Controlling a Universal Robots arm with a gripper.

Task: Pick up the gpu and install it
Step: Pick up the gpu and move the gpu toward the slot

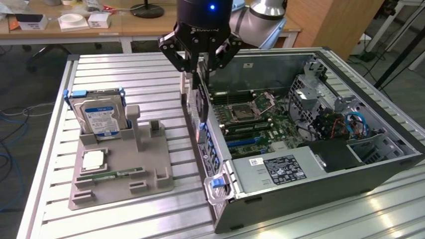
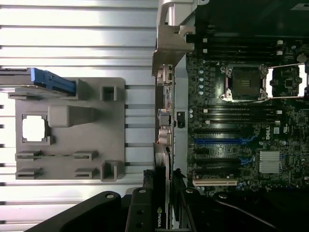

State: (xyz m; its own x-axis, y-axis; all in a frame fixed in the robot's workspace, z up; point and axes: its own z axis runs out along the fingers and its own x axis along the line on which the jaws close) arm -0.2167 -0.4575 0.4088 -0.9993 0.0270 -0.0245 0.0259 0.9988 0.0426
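the gripper (image 1: 199, 62) pinches the graphics card (image 1: 196, 94) at the upper centre of the exterior view. the card hangs on edge just under the fingers, its long axis seemingly pointing down, over the left wall of the computer case (image 1: 371, 164). the blue slots (image 1: 249, 142) lie lower right. one card, one hard drive (image 1: 99, 118), one memory stick (image 1: 111, 175).
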